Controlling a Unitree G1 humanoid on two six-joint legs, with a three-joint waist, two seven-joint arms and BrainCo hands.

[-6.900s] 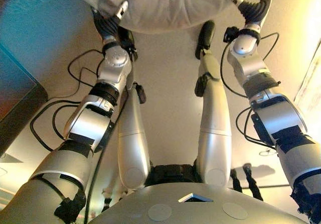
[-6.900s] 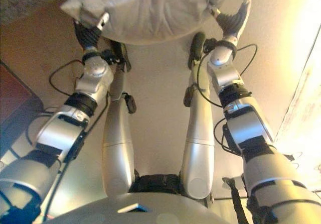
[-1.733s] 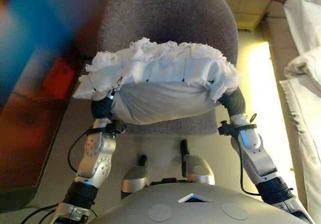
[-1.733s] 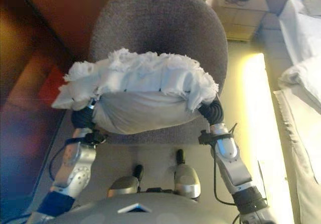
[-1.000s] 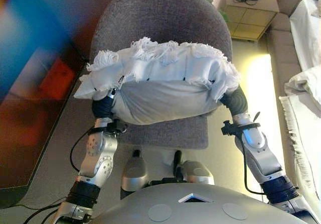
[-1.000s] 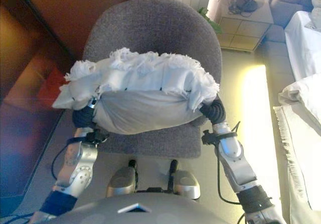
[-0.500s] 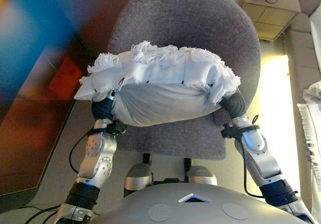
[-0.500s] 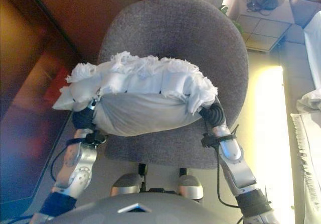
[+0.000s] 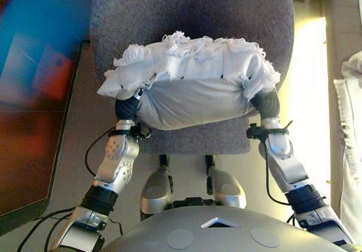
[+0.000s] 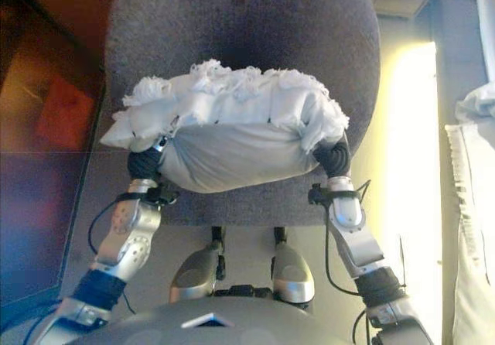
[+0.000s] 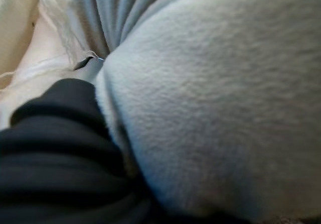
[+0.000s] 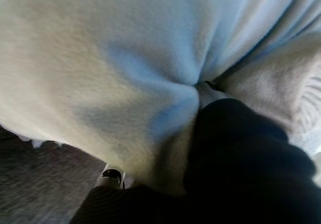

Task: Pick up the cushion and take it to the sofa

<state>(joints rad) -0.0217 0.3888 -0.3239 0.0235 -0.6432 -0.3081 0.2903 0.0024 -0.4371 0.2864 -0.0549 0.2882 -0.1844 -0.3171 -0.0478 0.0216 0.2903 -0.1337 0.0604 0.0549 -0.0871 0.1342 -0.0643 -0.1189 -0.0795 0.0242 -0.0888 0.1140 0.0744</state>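
While both arms reach forward from the bottom of the frame, a plump white cushion with a shaggy fringed top (image 9: 192, 88) hangs between them in the middle of the frame, lifted clear above a grey fabric seat with a rounded back (image 9: 186, 14). At the cushion's left end the left hand (image 9: 126, 108) shows its dark ribbed cover and a silver finger, pressed against the fabric; its other fingers are buried in the cushion, so whether they are clenched or straight cannot be told. At the cushion's right end the right hand's fingers are all buried, and its dark cover is tucked under the overhanging fringe. Each wrist view is filled with pale fabric creased against the dark cover.

The seat's front edge runs just below the cushion, across the middle of the frame. Along the left edge a dark reddish-brown panel (image 9: 28, 122) stands close beside the seat. To the right, a bright strip of pale floor (image 9: 308, 94) lies open between the seat and a white fringed cloth (image 9: 350, 127) at the frame's right edge.
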